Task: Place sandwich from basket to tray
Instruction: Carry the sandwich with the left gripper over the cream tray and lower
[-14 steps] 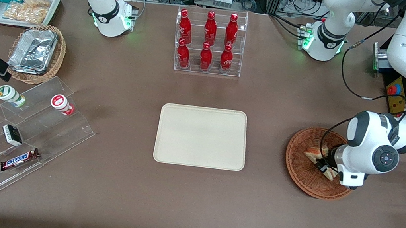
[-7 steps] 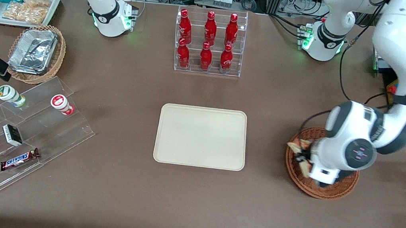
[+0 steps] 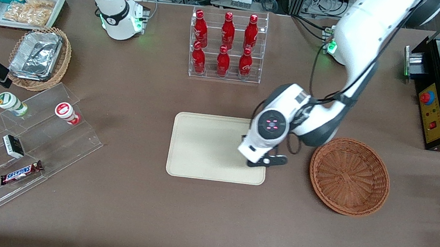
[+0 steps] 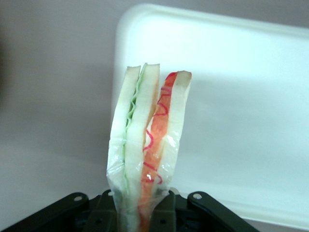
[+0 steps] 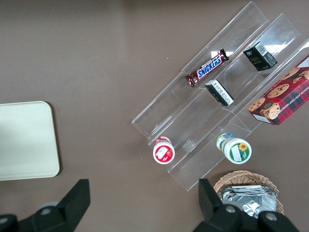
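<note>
My left gripper [image 3: 257,158] hangs over the cream-beige tray [image 3: 207,148], above the tray's edge nearest the basket. In the left wrist view the gripper [image 4: 140,209] is shut on the sandwich [image 4: 147,140], a wrapped wedge of white bread with green and red filling. It holds the sandwich upright above a corner of the tray [image 4: 251,96]. In the front view the wrist hides the sandwich. The reddish-brown wicker basket [image 3: 349,175] stands beside the tray, toward the working arm's end, with nothing in it.
A clear rack of red bottles [image 3: 226,45] stands farther from the front camera than the tray. A stepped acrylic shelf with snacks [image 3: 24,146], a tan basket with foil containers [image 3: 40,57] and a white bin [image 3: 23,7] lie toward the parked arm's end.
The gripper lifted the sandwich out of the basket and carried it sideways to above the tray's near edge. The basket now holds nothing.
</note>
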`<move>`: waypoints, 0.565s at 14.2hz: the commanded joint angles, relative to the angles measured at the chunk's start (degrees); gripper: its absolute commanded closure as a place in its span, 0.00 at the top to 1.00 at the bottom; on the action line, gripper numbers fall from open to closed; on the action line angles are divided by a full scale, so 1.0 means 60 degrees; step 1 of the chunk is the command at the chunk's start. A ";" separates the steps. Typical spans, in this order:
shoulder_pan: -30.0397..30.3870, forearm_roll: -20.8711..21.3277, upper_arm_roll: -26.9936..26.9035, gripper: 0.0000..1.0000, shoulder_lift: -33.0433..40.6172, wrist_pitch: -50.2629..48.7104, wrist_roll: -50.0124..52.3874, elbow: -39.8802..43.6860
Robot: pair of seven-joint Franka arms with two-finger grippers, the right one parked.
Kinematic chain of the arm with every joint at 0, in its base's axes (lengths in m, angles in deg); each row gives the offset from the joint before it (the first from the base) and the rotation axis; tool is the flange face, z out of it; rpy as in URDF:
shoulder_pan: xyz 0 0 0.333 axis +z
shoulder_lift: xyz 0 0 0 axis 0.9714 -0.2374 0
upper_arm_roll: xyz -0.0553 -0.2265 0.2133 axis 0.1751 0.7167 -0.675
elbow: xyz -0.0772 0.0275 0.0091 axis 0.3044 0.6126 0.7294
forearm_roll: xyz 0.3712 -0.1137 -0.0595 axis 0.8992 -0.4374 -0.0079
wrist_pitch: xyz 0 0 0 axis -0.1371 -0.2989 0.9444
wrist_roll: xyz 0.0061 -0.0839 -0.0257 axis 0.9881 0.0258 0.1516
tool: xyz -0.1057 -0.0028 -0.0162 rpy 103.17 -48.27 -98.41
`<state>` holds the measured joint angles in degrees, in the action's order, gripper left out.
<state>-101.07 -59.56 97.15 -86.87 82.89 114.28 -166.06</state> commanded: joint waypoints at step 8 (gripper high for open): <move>-0.1418 0.0032 0.0006 0.53 -0.1942 -0.0046 0.0321 0.2579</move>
<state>-108.06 -59.55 97.98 -95.85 83.63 115.06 -154.75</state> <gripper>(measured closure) 0.731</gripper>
